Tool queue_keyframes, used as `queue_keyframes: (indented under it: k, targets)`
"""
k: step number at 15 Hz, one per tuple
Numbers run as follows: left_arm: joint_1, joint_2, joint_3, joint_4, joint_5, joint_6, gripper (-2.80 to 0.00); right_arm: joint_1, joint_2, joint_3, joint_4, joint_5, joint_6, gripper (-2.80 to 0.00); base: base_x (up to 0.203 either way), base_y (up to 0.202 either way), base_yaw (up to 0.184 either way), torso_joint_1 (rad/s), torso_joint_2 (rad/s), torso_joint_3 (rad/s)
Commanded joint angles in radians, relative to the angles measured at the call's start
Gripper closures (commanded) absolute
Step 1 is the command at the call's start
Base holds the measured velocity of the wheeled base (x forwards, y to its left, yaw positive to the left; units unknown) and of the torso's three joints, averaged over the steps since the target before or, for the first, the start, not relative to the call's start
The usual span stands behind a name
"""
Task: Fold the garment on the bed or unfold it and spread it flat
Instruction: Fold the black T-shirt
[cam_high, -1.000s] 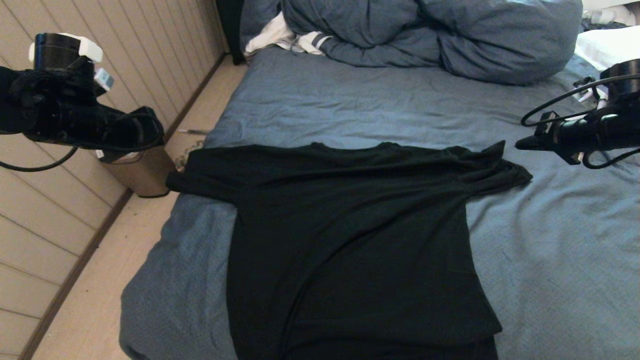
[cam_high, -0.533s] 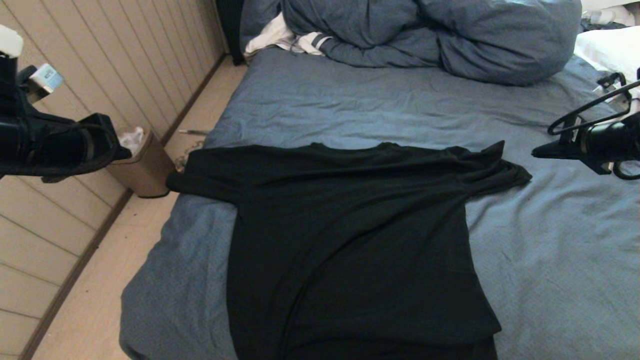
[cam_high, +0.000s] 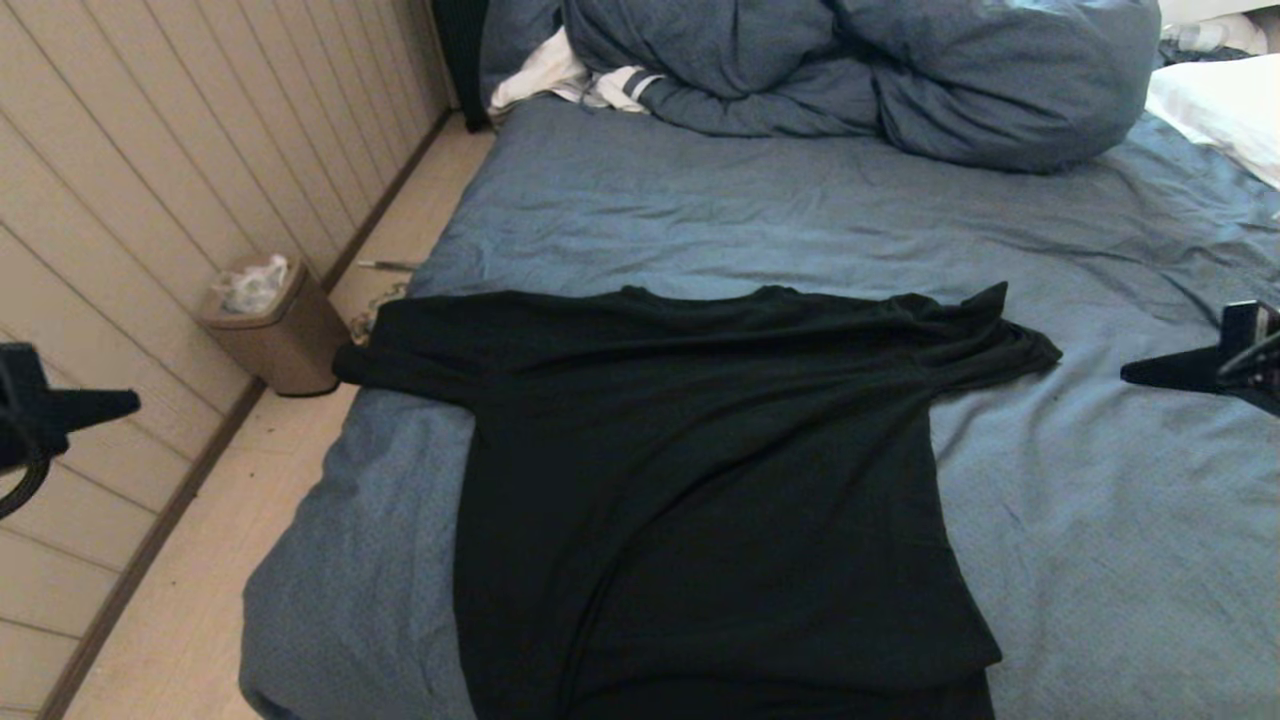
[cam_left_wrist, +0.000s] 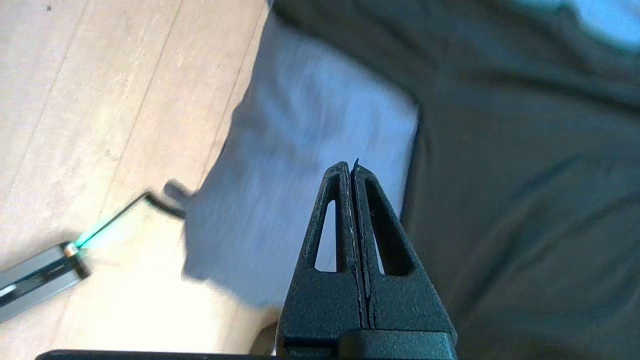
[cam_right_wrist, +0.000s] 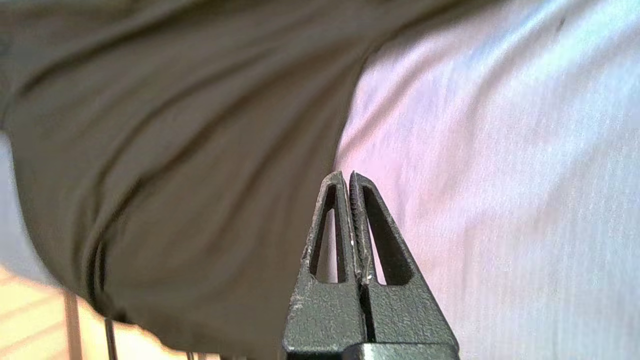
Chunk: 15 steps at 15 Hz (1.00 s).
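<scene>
Now the bed (cam_high: 700, 200) and the shirt (cam_high: 700, 480) lie as they did a second ago, while both arms have risen back toward the frame's sides, uncovering the bin (cam_high: 275, 335) on the floor by the wall. The shirt lies spread, plain black side up, at the bed's near left part, its long axis running from the hem at the near edge to the collar at the far end; its sleeves reach left and right, the left one hanging over the bed's edge. Bare sheet lies open to its right and beyond the collar, up to the duvet (cam_high: 860, 70). Left gripper (cam_high: 125, 403) and right gripper (cam_high: 1135, 372) are both pinched tight, holding nothing.
</scene>
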Motion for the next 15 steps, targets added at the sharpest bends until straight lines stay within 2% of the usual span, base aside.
queue_keyframes:
  k: [1,3,6,11,15]
  targets:
    - [0.001,-0.159,0.086,0.005,0.001,0.019,0.00,0.005,-0.148,0.085,0.001,0.004,-0.008,0.00,0.000,0.000,0.000,0.000,0.00,0.000]
    - [0.001,-0.246,0.133,0.021,0.023,0.057,0.00,0.007,-0.228,0.153,0.000,0.005,-0.033,0.00,0.000,0.000,0.000,0.000,0.00,0.000]
    - [0.001,-0.380,0.207,0.060,0.034,0.068,0.00,0.006,-0.385,0.298,-0.004,0.005,-0.046,0.00,0.000,0.000,0.000,0.000,0.00,0.000]
    - [0.017,-0.661,0.318,0.223,0.080,0.130,0.00,0.005,-0.732,0.616,-0.086,-0.002,-0.093,0.00,0.000,0.000,0.000,0.000,0.00,0.000]
    - [0.072,-0.831,0.521,0.221,0.088,0.250,0.00,0.005,-0.953,0.812,-0.105,-0.004,-0.146,0.00,0.000,0.000,0.000,0.000,0.00,0.000]
